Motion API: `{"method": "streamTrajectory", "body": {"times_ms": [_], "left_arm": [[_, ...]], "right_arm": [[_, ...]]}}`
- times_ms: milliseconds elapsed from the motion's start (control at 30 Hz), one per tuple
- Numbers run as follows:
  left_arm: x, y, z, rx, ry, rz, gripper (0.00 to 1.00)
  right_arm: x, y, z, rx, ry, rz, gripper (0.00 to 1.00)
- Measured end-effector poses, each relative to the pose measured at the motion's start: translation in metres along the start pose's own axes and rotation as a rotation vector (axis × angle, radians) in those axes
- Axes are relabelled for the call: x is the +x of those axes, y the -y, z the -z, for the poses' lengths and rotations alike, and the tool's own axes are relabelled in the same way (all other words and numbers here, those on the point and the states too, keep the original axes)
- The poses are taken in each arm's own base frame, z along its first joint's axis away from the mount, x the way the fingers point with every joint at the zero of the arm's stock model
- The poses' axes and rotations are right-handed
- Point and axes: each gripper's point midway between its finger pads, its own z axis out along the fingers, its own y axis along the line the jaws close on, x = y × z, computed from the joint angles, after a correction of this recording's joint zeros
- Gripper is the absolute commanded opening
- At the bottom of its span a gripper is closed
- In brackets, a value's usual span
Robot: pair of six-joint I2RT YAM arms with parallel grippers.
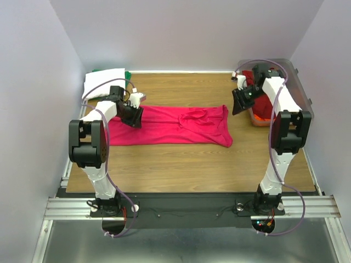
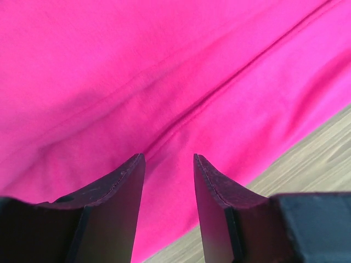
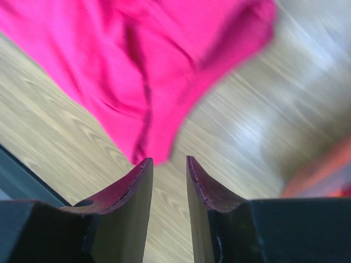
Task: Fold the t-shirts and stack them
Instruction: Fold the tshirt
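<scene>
Pink-red t-shirt (image 1: pixel 170 126): flat on the counter (image 1: pixel 181 164), drawn out in a long band from left to right, doubled lengthwise by the look of it, creased near the right end.
Left pincer (image 1: pixel 133 116): low over the band's left end, fingers spread, nothing between them. A fold line in the cloth runs up between the tips in the wrist view.
Right pincer (image 1: pixel 239 103): clear of the cloth, just off the band's far right corner, beside the bin (image 1: pixel 299 82). Fingers a little apart, holding nothing; wrist view blurred.
Step in hand: judged to be the crosswise fold, one end over the other.
Doing it well: pinch both layers at the end edge, not the top one alone. Lift just enough to clear, carry straight along the band, lay edge on edge. Right side to take the far corner or pin the middle so nothing drags. Smooth the right-end creases first, or a lumpy fold is likely.
Stack: white tee (image 1: pixel 104 81) folded at the far left corner, a sliver of green tee (image 1: pixel 127 73) behind it; probable home for this one.
Bin: clear grey plastic at the far right, dark red and orange tees (image 1: pixel 264 107) inside.
Surface: wood-grain, smooth; cloth apt to slide if tugged.
Room: plain pale walls (image 1: pixel 181 33) close in on three sides, black rail (image 1: pixel 186 205) at the near edge.
</scene>
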Motion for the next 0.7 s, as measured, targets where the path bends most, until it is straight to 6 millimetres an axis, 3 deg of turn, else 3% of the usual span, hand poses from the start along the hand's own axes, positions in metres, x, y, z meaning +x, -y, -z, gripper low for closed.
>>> {"method": "streamTrajectory", "body": {"times_ms": [133,233,367,500,567,700], "left_arm": [[-0.029,-0.007,0.012,-0.028,0.056,-0.018,0.51],[-0.051,-0.017,0.019,-0.07,0.096,-0.041,0.5],[-0.05,-0.029,0.012,-0.107,0.08,-0.038,0.47],[-0.025,-0.046,-0.009,-0.16,-0.001,-0.02,0.44],[-0.006,-0.049,-0.016,-0.171,-0.047,-0.017,0.41],[0.008,-0.048,-0.016,-0.184,-0.066,-0.074,0.35]], "right_arm": [[-0.012,-0.029,-0.023,-0.044,-0.007,0.027,0.31],[-0.011,-0.055,-0.063,-0.086,-0.059,0.048,0.29],[-0.007,-0.071,-0.113,-0.107,-0.126,0.059,0.29],[0.0,-0.05,-0.143,-0.041,-0.168,0.011,0.27],[-0.003,-0.039,-0.144,-0.012,-0.163,-0.025,0.25],[-0.038,-0.01,-0.147,0.102,-0.093,-0.009,0.25]]}}
